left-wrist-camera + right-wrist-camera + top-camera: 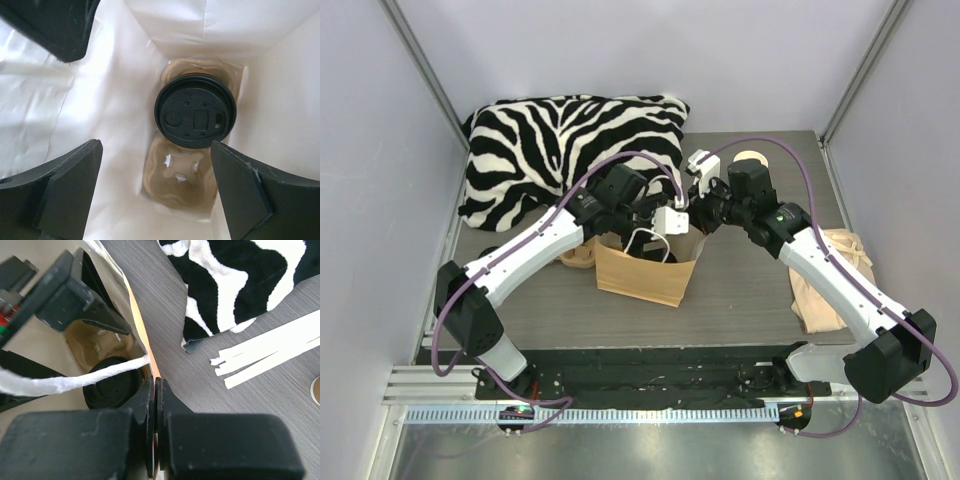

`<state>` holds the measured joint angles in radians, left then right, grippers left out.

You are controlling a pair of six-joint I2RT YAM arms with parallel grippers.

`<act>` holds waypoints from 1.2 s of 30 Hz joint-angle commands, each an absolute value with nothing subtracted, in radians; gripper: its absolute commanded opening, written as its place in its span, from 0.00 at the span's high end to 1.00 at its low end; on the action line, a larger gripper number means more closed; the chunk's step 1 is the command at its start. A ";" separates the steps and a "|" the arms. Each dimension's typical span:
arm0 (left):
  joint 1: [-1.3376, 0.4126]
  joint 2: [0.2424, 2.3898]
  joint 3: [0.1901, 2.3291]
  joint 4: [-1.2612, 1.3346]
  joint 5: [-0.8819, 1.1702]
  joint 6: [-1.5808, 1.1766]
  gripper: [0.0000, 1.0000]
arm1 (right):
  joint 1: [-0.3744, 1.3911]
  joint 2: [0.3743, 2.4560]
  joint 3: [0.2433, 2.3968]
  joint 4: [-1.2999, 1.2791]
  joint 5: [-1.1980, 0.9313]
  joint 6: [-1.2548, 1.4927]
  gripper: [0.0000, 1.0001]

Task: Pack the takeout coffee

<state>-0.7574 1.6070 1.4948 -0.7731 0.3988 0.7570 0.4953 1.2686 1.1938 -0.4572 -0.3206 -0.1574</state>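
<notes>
Your right gripper [155, 395] is clenched on the rim of the brown paper bag [640, 275], likely to keep its mouth wide. Your left gripper [156, 147] hangs spread and empty inside that mouth. Straight below it, the tan paper cup with the round black lid [195, 110] sits in a moulded pulp carrier [176, 175], so it looks packed. A white paper handle [70, 382] crosses beside the right fingers and could snag. Beyond them lie a zebra-striped cushion [240, 280] and white paper strips [270, 347].

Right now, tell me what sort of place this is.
Probably a lab test cell staged for takeout packing: bare white walls, a paper bag on a table, the takeout coffee in a carrier.
</notes>
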 commanded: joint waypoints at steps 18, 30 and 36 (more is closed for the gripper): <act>-0.628 1.459 1.698 -0.822 0.466 0.503 0.00 | 0.492 1.226 1.219 -0.387 -0.324 -0.252 0.99; -0.545 1.325 1.654 -0.664 0.356 0.266 0.00 | 0.492 1.138 1.224 -0.452 -0.390 -0.325 0.99; -0.496 1.336 1.664 -0.635 0.255 0.169 0.00 | 0.494 1.028 1.187 -0.494 -0.436 -0.408 0.99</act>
